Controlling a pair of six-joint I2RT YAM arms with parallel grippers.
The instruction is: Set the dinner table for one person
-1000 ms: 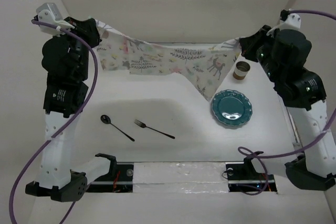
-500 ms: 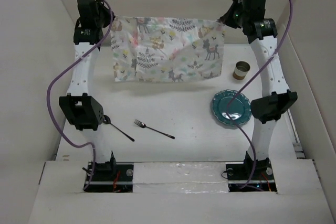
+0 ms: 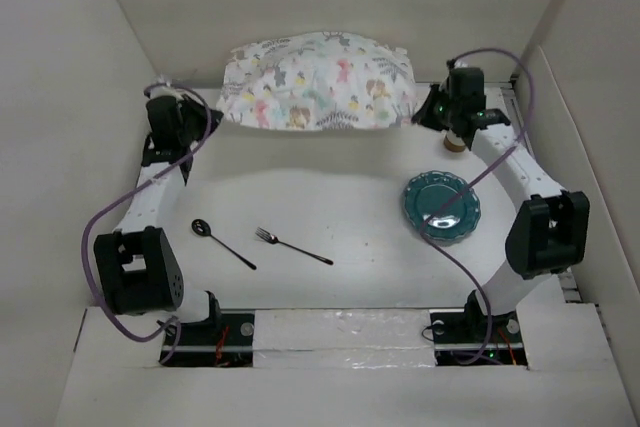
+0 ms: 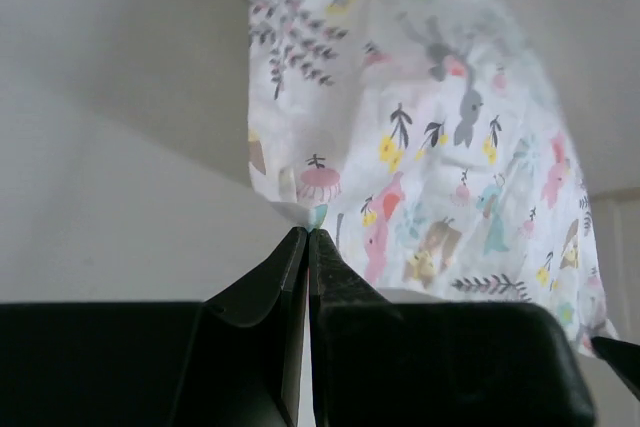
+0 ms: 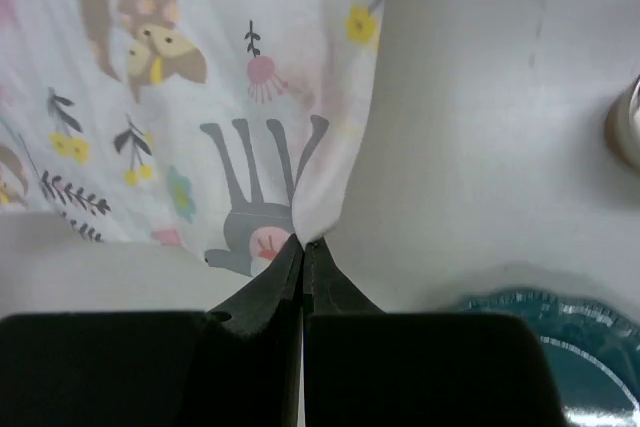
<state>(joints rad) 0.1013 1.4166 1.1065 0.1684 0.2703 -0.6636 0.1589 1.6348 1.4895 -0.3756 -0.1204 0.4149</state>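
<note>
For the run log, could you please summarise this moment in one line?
left hand: shut on placemat corner | right hand: shut on other corner | placemat: billowed, far side | plate, fork, spoon: on dinner table

I run two matching arms: left arm (image 3: pixel 150 187) and right arm (image 3: pixel 512 162), with white links and bulky black joint housings. A purple cable (image 3: pixel 490 50) trails along each. Left tool (image 4: pixel 305 237) and right tool (image 5: pixel 302 244) end in matte black wedge fingers.
</note>
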